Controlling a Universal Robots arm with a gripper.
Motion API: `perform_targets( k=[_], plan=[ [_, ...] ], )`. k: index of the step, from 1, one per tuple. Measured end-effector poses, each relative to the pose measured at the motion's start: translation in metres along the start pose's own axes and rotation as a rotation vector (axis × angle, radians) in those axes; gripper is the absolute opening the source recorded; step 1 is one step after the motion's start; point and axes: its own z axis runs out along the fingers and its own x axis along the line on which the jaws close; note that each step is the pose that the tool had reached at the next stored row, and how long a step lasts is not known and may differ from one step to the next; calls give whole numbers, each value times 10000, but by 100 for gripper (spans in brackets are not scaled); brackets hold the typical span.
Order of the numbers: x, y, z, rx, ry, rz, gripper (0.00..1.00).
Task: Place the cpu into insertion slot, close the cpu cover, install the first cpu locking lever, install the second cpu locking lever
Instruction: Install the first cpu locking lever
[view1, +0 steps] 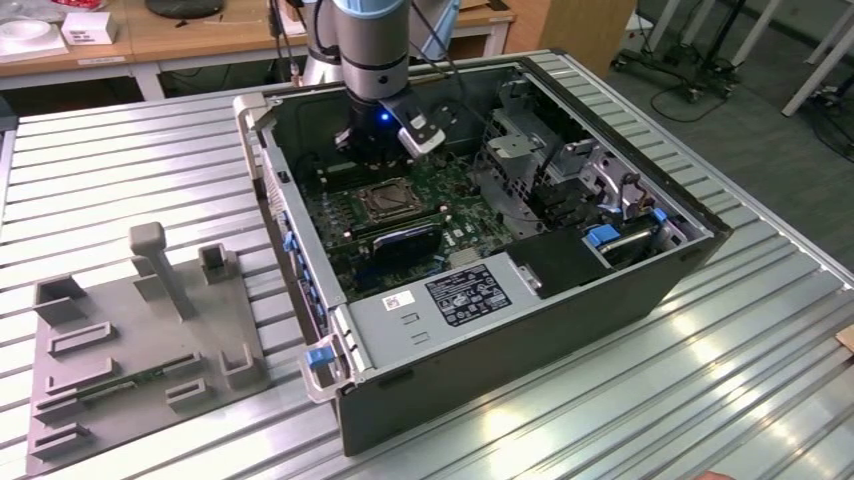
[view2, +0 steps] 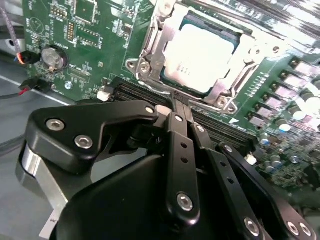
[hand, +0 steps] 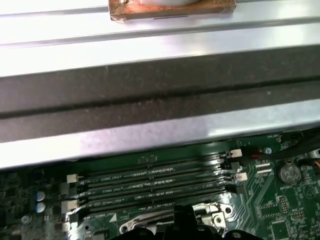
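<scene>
The claw (view2: 180, 102), fingers pressed together and holding nothing, hovers just short of the slot (view2: 150, 47), where the cpu (view2: 200, 55) sits under the cover (view2: 167, 35). A stray push risks scraping the memory slots (view2: 135, 92) beneath it.

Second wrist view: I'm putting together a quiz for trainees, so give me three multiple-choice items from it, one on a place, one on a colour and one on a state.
1. Where does the cpu lie?
A. On the table outside the case
B. In the insertion slot
C. On a memory stick

2. What colour is the circuit board?
A. Green
B. Red
C. White

3. How is the pincer?
A. Wide open
B. Shut on the cpu
C. Shut, holding nothing

Answers:
1 B, the pale chip sits inside the silvery socket rim.
2 A, the board around the socket is green.
3 C, its black fingers meet with nothing between them, short of the socket.
</scene>
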Motion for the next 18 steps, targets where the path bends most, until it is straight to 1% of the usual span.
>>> perform_targets(
  k=[1, 2, 3, 4, 5, 7, 9, 10, 11, 12, 13, 14, 18],
  plan=[
    [-7, 1, -1, 98, 87, 5, 11],
    [-14, 3, -2, 223, 180, 6, 11],
    [-18, 3, -2, 339, 257, 6, 11],
    [-21, 4, -2, 456, 318, 4, 11],
    [-21, 4, -2, 570, 368, 0, 11],
    [-22, 4, -2, 771, 436, -19, 11],
    [-24, 4, -2, 1015, 540, -51, 11],
    [-24, 4, -1, 1124, 592, -73, 11],
    [-25, 4, -1, 1200, 637, -98, 11],
    [-25, 4, -1, 1265, 686, -128, 11],
    [-26, 4, -1, 1310, 726, -160, 11],
    [-26, 4, -1, 1323, 742, -178, 11],
    [-27, 5, -1, 1323, 747, -200, 11]
  ],
)
